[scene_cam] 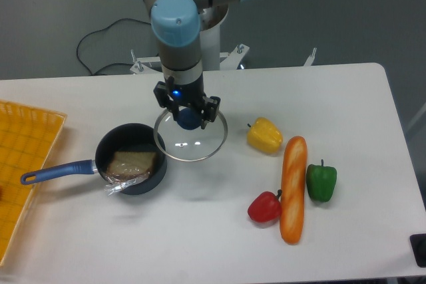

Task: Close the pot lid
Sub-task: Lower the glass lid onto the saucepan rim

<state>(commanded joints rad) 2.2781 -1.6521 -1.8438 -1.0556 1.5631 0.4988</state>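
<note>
Pincer (pixel 189 116) clamped on lid (pixel 191 136) knob, lid beside open pot (pixel 132 158); no legible writing.

A robotics lab: an industrial arm (pixel 180 24) on a pedestal base stands behind a plain white table (pixel 346 98), a black cable (pixel 100 38) trailing across grey floor. Toy peppers (pixel 265 135) and a plastic baguette (pixel 292 189) serve as props beside a yellow tray (pixel 20 164).
</note>
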